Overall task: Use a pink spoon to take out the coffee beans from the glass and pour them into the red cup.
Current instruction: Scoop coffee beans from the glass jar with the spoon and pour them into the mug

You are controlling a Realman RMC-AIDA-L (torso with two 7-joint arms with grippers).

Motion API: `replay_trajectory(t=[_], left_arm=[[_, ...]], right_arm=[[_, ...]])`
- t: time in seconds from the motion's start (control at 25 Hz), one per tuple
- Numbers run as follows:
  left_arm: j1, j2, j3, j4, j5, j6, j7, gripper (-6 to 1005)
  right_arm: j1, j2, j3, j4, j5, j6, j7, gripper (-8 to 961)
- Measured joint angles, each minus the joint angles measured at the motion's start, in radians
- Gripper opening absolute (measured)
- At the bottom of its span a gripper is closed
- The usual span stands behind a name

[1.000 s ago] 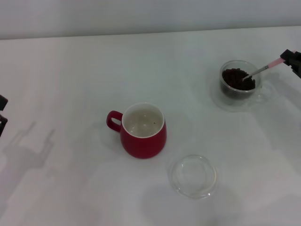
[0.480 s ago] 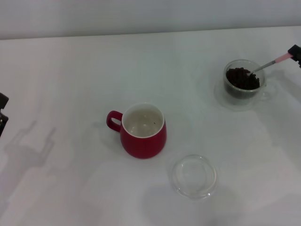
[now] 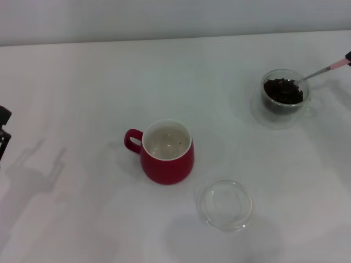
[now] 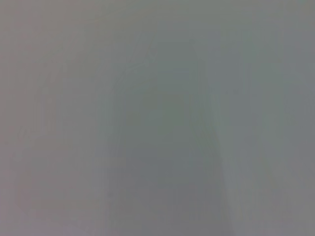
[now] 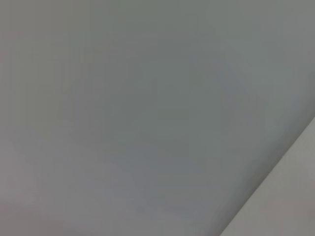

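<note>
The white worktop (image 3: 82,71) carries three vessels. The red cup (image 3: 166,152) stands near the middle with its white inside showing almost bare, so none of the pouring appears to be done. A shallow clear dish (image 3: 225,205) sits just in front of it toward the right and has not moved.

Far off to the right stands the glass (image 3: 284,99), heaped with coffee beans (image 3: 283,91). Over the last second it has shifted a little further right on the worktop, which I judge to be the spoon dragging or nudging it.

The pink spoon (image 3: 321,71) has been drawn outward: a second ago its metal bowl was buried in the heap, and now the bowl lies inside the glass at the right edge of the beans, with the handle running off the right edge. Whether it carries beans is too small to tell.

The right gripper (image 3: 348,56) shows only as a dark sliver at that edge; it must be gripping the handle, but I cannot tell how its jaws stand.

The left gripper (image 3: 3,131) is parked at the left edge, jaws unreadable.
</note>
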Motion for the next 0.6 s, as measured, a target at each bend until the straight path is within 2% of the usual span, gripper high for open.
replay_trajectory(t=[0.28, 0.6], left_arm=[[-0.002, 0.0, 0.0, 0.0, 0.0, 0.003, 0.0, 519], [-0.002, 0.0, 0.0, 0.0, 0.0, 0.004, 0.0, 518]], right_arm=[[-0.002, -0.022, -0.006, 0.009, -0.008, -0.001, 0.059, 145], [-0.002, -0.027, -0.016, 0.012, -0.013, 0.026, 0.112, 145]])
